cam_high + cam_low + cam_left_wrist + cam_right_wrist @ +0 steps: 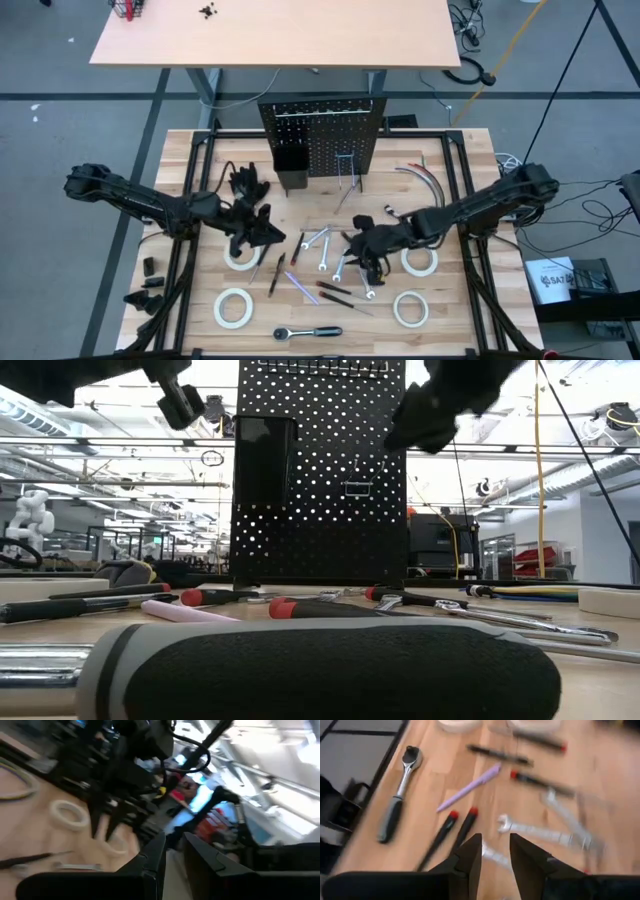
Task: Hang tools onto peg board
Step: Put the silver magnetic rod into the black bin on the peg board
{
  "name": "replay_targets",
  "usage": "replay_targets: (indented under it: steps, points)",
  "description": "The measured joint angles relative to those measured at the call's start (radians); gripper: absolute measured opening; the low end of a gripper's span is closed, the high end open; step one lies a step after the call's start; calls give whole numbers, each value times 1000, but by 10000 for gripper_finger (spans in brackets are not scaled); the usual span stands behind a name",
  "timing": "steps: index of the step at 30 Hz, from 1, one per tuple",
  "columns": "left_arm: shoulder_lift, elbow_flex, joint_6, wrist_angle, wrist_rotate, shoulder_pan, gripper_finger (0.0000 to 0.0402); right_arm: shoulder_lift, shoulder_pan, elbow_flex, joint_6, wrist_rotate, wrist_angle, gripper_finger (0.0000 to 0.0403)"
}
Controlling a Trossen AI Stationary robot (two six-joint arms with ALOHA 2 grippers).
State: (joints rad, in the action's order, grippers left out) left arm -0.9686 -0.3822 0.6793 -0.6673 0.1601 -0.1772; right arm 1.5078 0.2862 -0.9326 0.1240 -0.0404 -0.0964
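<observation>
The peg board stands upright at the table's far middle, with a black bin and wire hooks on it. Silver wrenches, screwdrivers, a black-handled ratchet and white tape rolls lie flat on the table. My left gripper hovers above a tape roll, a little open, with nothing between its fingers. My right gripper hangs over the wrenches, a little open and slanting down, with a wrench showing beyond its gap.
A purple pen lies among the tools. Black gloves lie left of the bin, curved cables at the far right. Small black parts sit at the near left. More tape rolls lie on the right.
</observation>
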Motion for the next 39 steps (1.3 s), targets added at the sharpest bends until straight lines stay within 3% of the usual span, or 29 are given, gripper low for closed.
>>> replay_targets:
  steps: [2,6,14,19,28,39]
  points:
    - [1,0,-39,36,-49,0,66,11,-19,74,-137,-35,87,93]
    - [1,0,-67,71,-91,0,66,43,-107,139,-226,-119,91,93]
    - [0,0,-65,80,-143,0,66,78,-278,147,-538,-109,82,93]
    - [0,0,-58,82,-143,0,66,130,-353,148,-573,-62,139,93]
    - [0,0,-57,86,-143,0,66,224,-359,147,-738,-62,265,93]
    - [0,0,-58,86,-143,0,66,241,-359,144,-740,-61,295,93]
